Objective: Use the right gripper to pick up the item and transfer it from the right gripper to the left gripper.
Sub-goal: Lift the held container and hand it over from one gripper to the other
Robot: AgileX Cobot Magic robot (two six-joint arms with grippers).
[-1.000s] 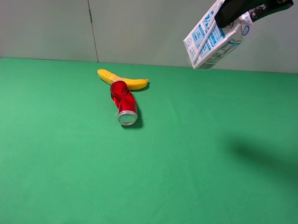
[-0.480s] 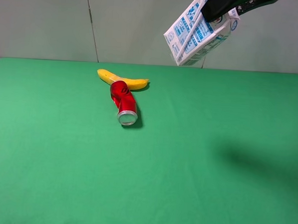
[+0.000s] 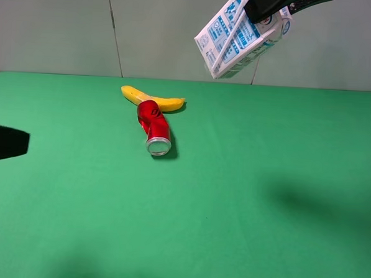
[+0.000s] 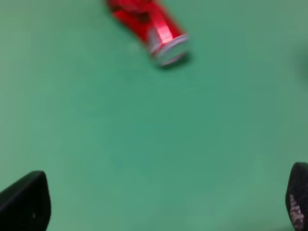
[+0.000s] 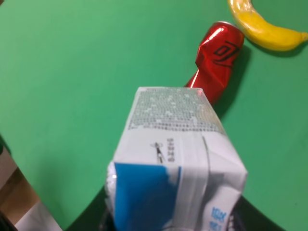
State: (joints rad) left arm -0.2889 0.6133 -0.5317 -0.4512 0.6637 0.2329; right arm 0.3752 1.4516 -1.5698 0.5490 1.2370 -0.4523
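Green cloth covers the whole tabletop (image 3: 230,228), and a pale grey wall (image 3: 54,26) with a thin vertical seam rises behind its far edge. A soft dark shadow (image 3: 319,205) lies on the right part of the cloth.

High above the far right of the table, in front of the wall, hangs the carton (image 3: 231,38). It is white with blue print, tilted, with its gabled end up toward the arm and its flat base down and to the left. The right gripper (image 3: 267,7), black and blocky, comes in from the top edge of the high view with its jaws clamped on the carton's upper end. In the right wrist view, the blue patch at the gable sits right at the jaws. The carton is well clear of the table and touches nothing else.

On the cloth, left of centre and toward the back, a dented red can (image 3: 154,128) lies on its side with its silver end facing forward. A yellow banana (image 3: 153,99) lies across its far end, touching it.

The left gripper (image 4: 161,207) is moving well above the left side of the table. Its two black fingertips (image 4: 24,202) stand wide apart, with only bare cloth between them and the can some way ahead. Only a black tip of it shows at the left edge of the high view.
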